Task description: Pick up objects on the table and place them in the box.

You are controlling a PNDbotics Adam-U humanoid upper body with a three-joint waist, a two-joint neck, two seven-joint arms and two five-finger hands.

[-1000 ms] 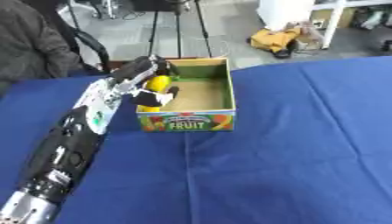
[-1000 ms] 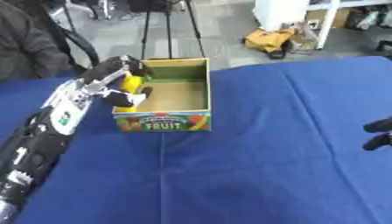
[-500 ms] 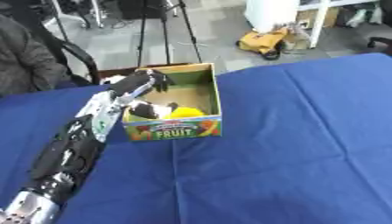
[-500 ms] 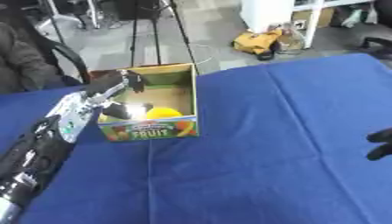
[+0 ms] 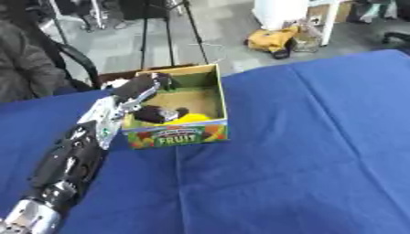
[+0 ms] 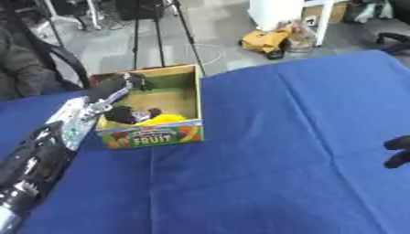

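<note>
One cardboard box [image 5: 182, 135], yellow rounded object [image 5: 186, 119] inside.

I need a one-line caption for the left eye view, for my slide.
The left hand reaches into the fruit box, above a yellow object, on the blue table.

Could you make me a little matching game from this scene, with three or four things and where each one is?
Things:
1. yellow object
2. left hand
3. right hand
4. box

Places:
A. at the right edge of the right eye view
B. standing on the blue table
C. lying inside the box
D. reaching over the box's left wall

Pairs: 1-C, 2-D, 3-A, 4-B
</note>
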